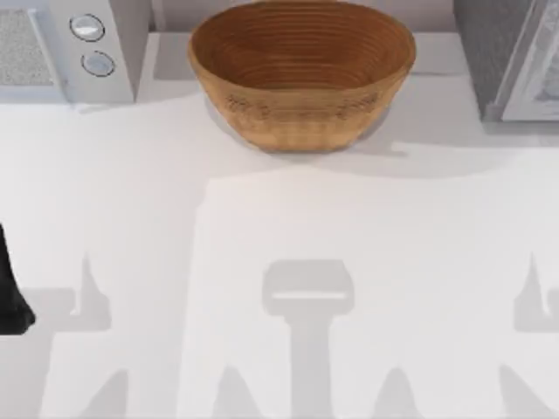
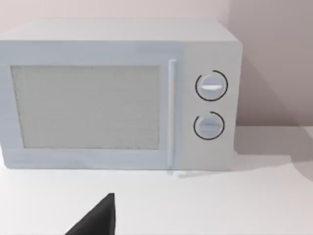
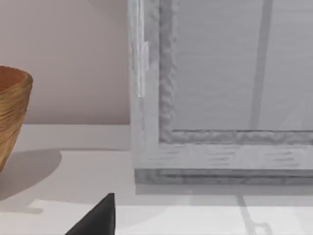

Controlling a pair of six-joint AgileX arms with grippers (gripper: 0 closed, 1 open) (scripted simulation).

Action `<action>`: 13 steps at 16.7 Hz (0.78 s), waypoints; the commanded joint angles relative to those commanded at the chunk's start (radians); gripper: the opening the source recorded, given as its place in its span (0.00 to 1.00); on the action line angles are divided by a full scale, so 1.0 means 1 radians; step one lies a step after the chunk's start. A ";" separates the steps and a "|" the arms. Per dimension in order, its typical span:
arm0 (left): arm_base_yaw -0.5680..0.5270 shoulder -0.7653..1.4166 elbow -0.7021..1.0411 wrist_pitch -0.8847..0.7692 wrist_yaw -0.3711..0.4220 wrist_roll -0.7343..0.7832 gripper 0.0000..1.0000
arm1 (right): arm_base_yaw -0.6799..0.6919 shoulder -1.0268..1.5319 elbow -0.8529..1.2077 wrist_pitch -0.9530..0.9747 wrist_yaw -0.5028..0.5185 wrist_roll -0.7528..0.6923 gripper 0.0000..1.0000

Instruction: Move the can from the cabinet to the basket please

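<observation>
The basket (image 1: 301,74) sits at the far middle of the white desk (image 1: 279,244), the cabinet (image 1: 489,52) in the far right corner, door shut, and a white microwave (image 1: 96,48) far left. The left arm (image 1: 10,292) rests at the left edge. Whether either arm's jaws are open or closed cannot be told.

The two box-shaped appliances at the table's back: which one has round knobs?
The white microwave-like box at the back left; the dark grey speckled cabinet at right has none.

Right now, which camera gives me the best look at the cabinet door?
The right wrist view: the cabinet faces it, its pale framed door shut. The top view catches just a corner of the cabinet at the table's right, beside the basket.
</observation>
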 joint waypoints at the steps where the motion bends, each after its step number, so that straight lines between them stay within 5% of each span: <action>1: 0.000 0.000 0.000 0.000 0.000 0.000 1.00 | 0.000 0.000 0.000 0.000 0.000 0.000 1.00; 7: 0.000 0.000 0.000 0.000 0.000 0.000 1.00 | 0.022 0.134 0.159 -0.038 0.018 0.000 1.00; 13: 0.000 0.000 0.000 0.000 0.000 0.000 1.00 | 0.073 0.506 0.635 -0.155 0.074 0.003 1.00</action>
